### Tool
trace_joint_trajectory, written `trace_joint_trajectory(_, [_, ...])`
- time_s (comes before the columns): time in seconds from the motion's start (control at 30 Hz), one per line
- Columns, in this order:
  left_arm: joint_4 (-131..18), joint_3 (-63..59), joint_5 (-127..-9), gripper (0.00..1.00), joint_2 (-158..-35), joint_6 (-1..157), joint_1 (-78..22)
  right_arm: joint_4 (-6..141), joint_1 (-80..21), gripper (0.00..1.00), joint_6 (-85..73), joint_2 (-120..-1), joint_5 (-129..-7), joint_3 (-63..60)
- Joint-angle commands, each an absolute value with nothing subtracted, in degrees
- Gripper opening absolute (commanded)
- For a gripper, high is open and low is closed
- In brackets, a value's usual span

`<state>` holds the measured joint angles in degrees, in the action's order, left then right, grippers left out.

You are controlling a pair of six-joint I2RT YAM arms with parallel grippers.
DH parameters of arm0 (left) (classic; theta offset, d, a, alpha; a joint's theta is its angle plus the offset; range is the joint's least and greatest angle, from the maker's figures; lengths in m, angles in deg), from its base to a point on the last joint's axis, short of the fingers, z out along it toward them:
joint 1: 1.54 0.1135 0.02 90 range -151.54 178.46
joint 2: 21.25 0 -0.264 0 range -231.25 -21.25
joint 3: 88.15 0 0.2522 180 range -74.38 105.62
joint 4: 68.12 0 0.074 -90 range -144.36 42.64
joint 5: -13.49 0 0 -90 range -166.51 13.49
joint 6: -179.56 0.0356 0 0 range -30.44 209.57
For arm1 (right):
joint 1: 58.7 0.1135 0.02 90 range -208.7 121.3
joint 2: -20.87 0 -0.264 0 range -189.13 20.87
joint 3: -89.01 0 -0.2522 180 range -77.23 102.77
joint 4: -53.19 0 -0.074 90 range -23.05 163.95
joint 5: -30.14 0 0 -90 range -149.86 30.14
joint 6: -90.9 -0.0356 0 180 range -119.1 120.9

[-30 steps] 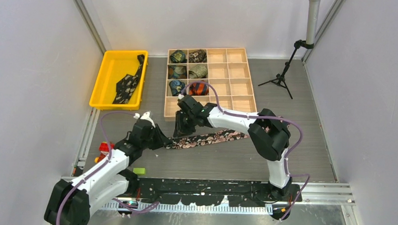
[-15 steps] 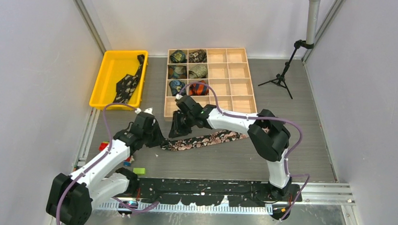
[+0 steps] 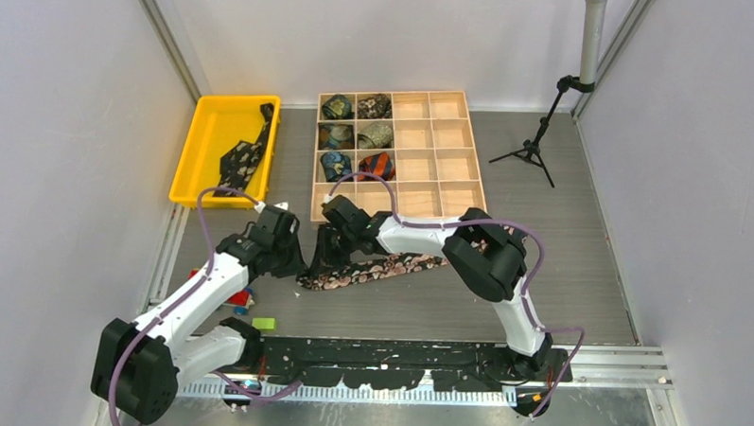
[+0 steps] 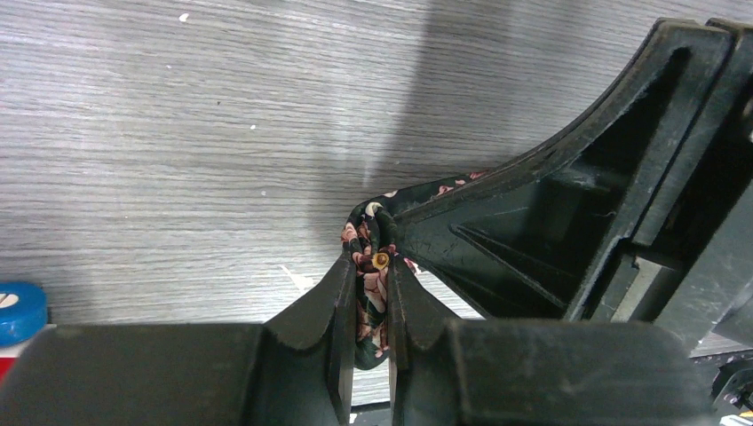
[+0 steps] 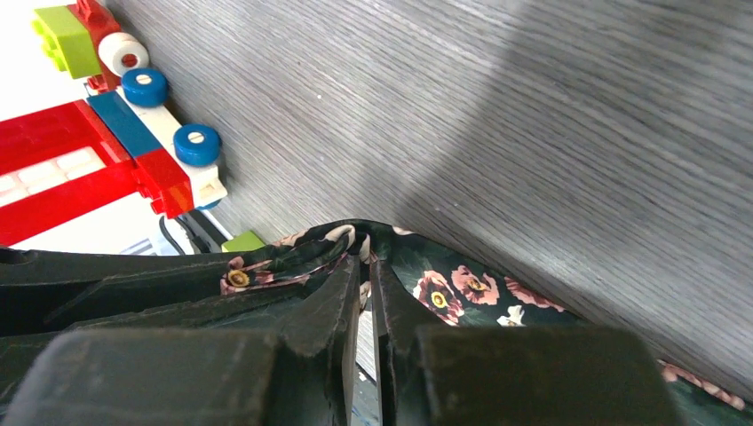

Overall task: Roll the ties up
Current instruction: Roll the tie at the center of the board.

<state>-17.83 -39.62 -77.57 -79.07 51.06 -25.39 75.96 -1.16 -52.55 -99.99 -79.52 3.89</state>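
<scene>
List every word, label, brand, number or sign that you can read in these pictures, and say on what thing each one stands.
There are none to read. The floral tie, the wooden box, the yellow tray and the toy bricks show patterns or plain colour only, with no lettering or numbers in any view.

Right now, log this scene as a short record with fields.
floral tie: lying flat on the table, left end bunched up
left hand: shut on the floral tie's end
right hand: shut at the fold of that same end, next to the left hand
wooden tray: six rolled ties in its two left columns
yellow bin: one unrolled dark tie inside
toy bricks: at the table's left edge
</scene>
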Motion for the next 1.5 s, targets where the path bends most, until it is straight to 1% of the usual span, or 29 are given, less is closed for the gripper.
trace_joint_trajectory(0.0, [-17.79,-36.44,-78.53,0.00,-80.56,51.30,-25.35,71.83,-0.70,0.16,-53.90,-99.35,-80.95,5.45])
trace_joint_trajectory(0.53, [-18.51,-31.34,-83.30,0.00,-92.10,47.44,-34.15,67.17,-0.67,0.15,-56.03,-98.62,-81.57,0.82])
trace_joint_trajectory(0.8, [-18.22,-30.01,-86.43,0.00,-95.96,46.58,-36.30,67.25,-0.69,0.15,-55.72,-97.05,-80.78,-0.98])
trace_joint_trajectory(1.0, [-18.12,-30.17,-88.11,0.00,-98.04,45.70,-36.98,70.91,-1.07,0.15,-53.88,-93.35,-77.62,-2.43])
trace_joint_trajectory(1.2, [-18.22,-29.79,-88.90,0.01,-99.40,44.20,-37.53,76.16,-2.12,0.16,-51.22,-87.20,-74.15,-5.55])
trace_joint_trajectory(1.3, [-18.09,-29.27,-89.07,0.05,-100.10,43.42,-37.79,77.65,-3.01,0.16,-50.27,-84.10,-72.64,-8.28])
trace_joint_trajectory(1.47, [-17.69,-28.45,-88.91,0.21,-100.70,41.93,-38.38,78.64,-5.06,0.17,-49.66,-79.25,-71.01,-13.30])
